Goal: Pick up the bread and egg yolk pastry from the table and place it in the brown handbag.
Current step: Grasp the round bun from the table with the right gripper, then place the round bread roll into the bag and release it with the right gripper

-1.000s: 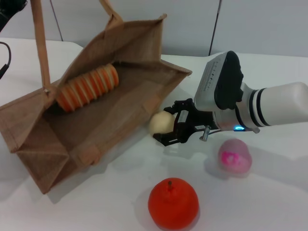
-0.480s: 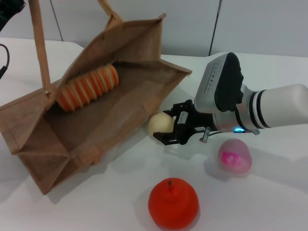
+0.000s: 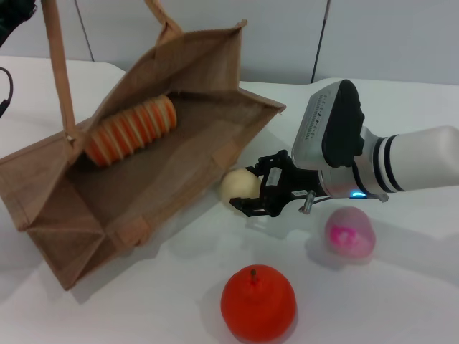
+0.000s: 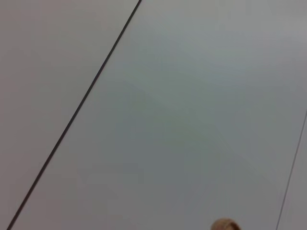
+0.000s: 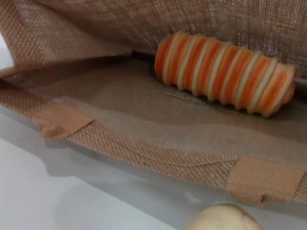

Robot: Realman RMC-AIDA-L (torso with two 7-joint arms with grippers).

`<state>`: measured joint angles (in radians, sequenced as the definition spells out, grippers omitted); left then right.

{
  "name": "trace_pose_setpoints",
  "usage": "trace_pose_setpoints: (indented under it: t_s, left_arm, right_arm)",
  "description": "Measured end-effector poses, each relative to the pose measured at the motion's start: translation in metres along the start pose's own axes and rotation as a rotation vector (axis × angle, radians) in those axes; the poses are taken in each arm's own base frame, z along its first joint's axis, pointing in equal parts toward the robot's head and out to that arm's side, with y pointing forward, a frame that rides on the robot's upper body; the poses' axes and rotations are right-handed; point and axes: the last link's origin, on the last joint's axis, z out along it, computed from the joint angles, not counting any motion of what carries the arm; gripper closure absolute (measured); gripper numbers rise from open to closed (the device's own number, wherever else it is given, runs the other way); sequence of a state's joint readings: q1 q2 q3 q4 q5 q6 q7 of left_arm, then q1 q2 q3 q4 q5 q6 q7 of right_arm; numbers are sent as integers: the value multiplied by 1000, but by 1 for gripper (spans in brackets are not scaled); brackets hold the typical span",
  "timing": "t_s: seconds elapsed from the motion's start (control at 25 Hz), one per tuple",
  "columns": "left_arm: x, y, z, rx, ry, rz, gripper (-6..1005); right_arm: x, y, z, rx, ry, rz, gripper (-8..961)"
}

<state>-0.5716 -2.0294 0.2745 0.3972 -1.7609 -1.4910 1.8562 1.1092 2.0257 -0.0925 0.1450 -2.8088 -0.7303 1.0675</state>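
Note:
The brown handbag (image 3: 179, 168) lies on its side, mouth open toward my right arm. The bread (image 3: 130, 131) lies inside it against the far wall and also shows in the right wrist view (image 5: 225, 72). The egg yolk pastry (image 3: 239, 185) sits on the table just outside the bag's rim, and its top shows in the right wrist view (image 5: 223, 219). My right gripper (image 3: 251, 188) has its jaws on either side of the pastry and is closed on it. Part of my left arm (image 3: 13, 16) shows at the top left, where one bag handle (image 3: 59, 64) rises taut toward it.
A pink ball with a magenta mark (image 3: 349, 233) lies just beside my right wrist. A red-orange fruit (image 3: 258, 302) sits near the table's front edge. The white table (image 3: 401, 301) extends to the right. The left wrist view shows only a grey wall and a handle tip (image 4: 225, 224).
The right gripper's jaws have drawn slightly closer around the pastry. The pastry, the bag and the bread have barely moved.

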Motion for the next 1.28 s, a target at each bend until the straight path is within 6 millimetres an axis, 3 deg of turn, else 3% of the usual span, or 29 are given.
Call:
trace_pose_setpoints:
  t_s: [0.52, 1.08, 1.28]
  left_arm:
    - [0, -1, -4, 9, -2, -1, 850]
    - [-2, 0, -3, 1, -16, 1, 845]
    - [-8, 4, 10, -27, -50, 0, 844]
  right_arm:
    - [5, -9, -8, 26, -17, 39, 350]
    - [27, -38, -57, 74, -151, 162, 368]
    - [19, -40, -84, 29, -289, 174, 374]
